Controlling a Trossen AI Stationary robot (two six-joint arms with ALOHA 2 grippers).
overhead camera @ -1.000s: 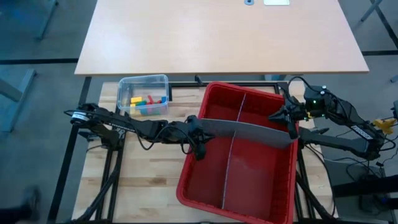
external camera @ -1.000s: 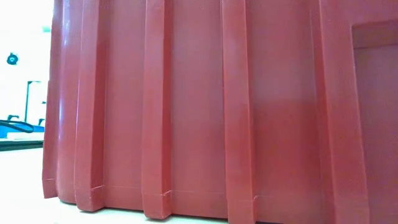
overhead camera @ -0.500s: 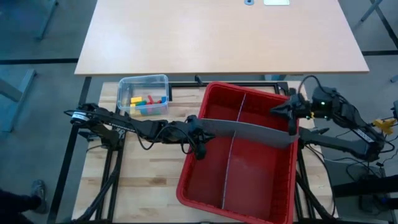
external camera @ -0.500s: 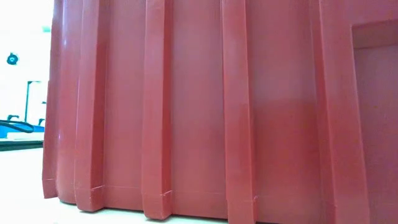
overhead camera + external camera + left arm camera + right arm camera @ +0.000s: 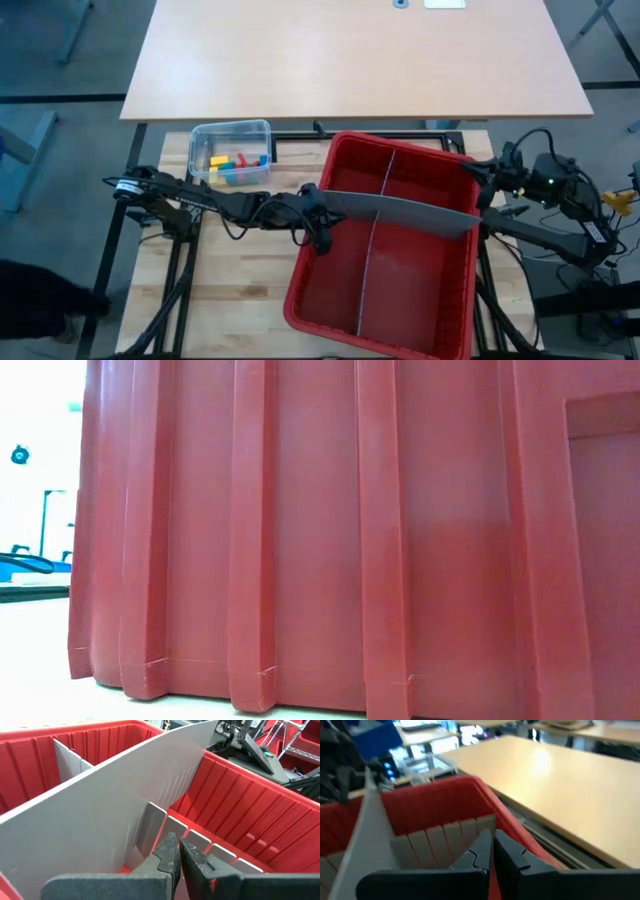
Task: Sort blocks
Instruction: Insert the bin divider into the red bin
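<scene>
Several small red, yellow, green and blue blocks (image 5: 235,163) lie in a clear tub (image 5: 230,130) at the far left. A big red bin (image 5: 300,290) stands at mid table. A long grey divider panel (image 5: 400,210) lies slantwise across its top, its right end on the bin's right rim (image 5: 472,226). My left gripper (image 5: 320,212) is shut near the panel's left end. My right gripper (image 5: 487,180) hangs shut off the bin's far right corner, touching nothing. In the low view the bin's ribbed wall (image 5: 400,540) fills the picture. My left gripper (image 5: 177,847) is on the near side of the panel's left end, clear of it, coming level from the table's left. That end of the panel (image 5: 110,805) is up above the bin's floor, and the panel tilts.
A second grey divider (image 5: 372,255) stands upright inside the bin, running near to far. A wide light wooden tabletop (image 5: 350,55) lies beyond the work table. Bare wood shows left of the bin (image 5: 230,290).
My right gripper has drawn back from the panel's right end toward the table's right edge, turning as it went and staying shut. The panel and my left gripper have kept still.
</scene>
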